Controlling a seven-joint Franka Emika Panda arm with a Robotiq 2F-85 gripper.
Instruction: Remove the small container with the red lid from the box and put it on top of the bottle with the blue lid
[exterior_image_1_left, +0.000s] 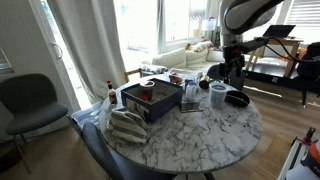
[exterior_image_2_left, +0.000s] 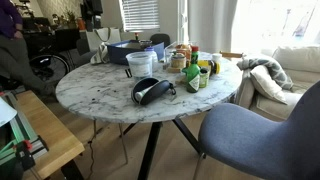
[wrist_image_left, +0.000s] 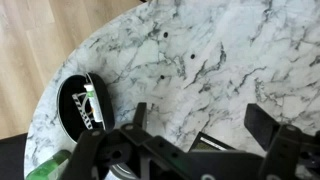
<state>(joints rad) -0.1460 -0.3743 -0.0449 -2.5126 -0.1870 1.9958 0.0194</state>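
Note:
A small container with a red lid (exterior_image_1_left: 147, 86) sits inside the dark blue box (exterior_image_1_left: 150, 103) on the round marble table; the box also shows in an exterior view (exterior_image_2_left: 124, 52). A clear bottle with a bluish lid (exterior_image_2_left: 140, 63) stands upright near the table's middle, and it also appears in an exterior view (exterior_image_1_left: 218, 95). My gripper (exterior_image_1_left: 233, 72) hangs above the table, on the far side of the bottle from the box. In the wrist view the gripper (wrist_image_left: 200, 115) is open and empty above bare marble.
A black round object (wrist_image_left: 80, 105) lies near the table edge and shows in both exterior views (exterior_image_2_left: 150, 90) (exterior_image_1_left: 237, 98). Several small bottles (exterior_image_2_left: 195, 70) stand in a cluster. A folded cloth (exterior_image_1_left: 125, 125) lies by the box. Chairs (exterior_image_2_left: 255, 135) surround the table.

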